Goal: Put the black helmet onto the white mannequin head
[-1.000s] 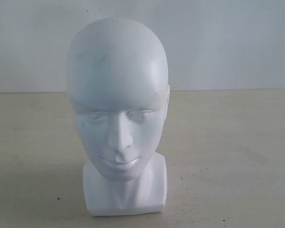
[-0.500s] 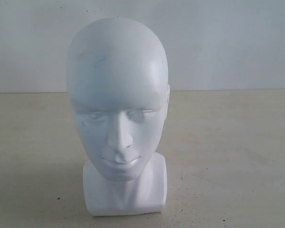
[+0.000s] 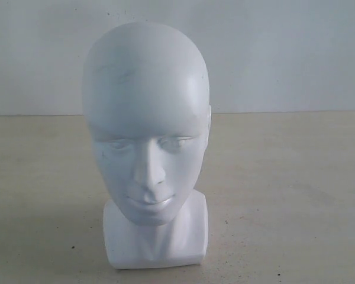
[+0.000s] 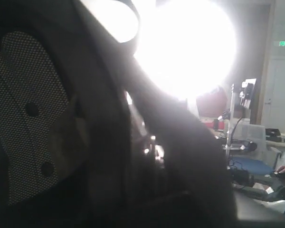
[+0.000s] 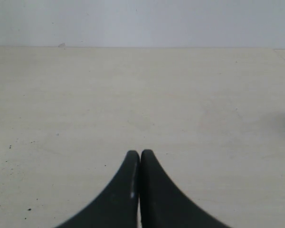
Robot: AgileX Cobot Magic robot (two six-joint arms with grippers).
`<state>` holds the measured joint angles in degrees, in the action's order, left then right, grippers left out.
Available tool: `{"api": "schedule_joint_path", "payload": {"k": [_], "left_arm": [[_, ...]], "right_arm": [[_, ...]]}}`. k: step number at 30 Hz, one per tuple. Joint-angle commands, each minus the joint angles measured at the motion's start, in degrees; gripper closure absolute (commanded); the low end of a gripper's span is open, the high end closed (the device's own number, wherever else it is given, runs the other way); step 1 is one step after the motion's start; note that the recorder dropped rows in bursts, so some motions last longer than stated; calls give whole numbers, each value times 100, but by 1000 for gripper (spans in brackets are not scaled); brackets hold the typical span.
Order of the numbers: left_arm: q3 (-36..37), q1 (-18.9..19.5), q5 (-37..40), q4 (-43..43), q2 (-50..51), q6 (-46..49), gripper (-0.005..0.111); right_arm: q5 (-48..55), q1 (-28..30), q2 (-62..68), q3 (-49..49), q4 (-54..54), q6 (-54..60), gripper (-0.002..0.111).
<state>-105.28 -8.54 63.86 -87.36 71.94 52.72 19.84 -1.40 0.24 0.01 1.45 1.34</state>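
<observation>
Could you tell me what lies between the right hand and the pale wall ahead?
Only bare, speckled beige tabletop, seen in the right wrist view.

white mannequin head (image 3: 147,124): glossy white, unpatterned
table (image 3: 284,195): pale beige, scattered dark specks
wall (image 3: 284,53): plain pale grey
black helmet (image 4: 104,156): black shell
helmet lining (image 4: 23,71): grey fine mesh, black round dots
right gripper (image 5: 140,154): black

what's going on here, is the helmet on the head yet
Not yet. The white mannequin head stands bare and upright on the table. The black helmet fills the left wrist view, its mesh lining up close, so the left arm seems to be carrying it, though its jaws are hidden. The right gripper is shut and empty over the table.
</observation>
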Motion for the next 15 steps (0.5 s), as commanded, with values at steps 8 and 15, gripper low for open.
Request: {"api": "schedule_joint_path", "payload": {"k": [8,15], "left_arm": [[-124,-13,-1375,1884,-337,-737,102],[-308,-13,-1895,2926,-640,-1168,102]], "right_arm": [[-70,25,-24,-1,-33,3,108],[-70,25,-24,-1,-33,3,108]]}}
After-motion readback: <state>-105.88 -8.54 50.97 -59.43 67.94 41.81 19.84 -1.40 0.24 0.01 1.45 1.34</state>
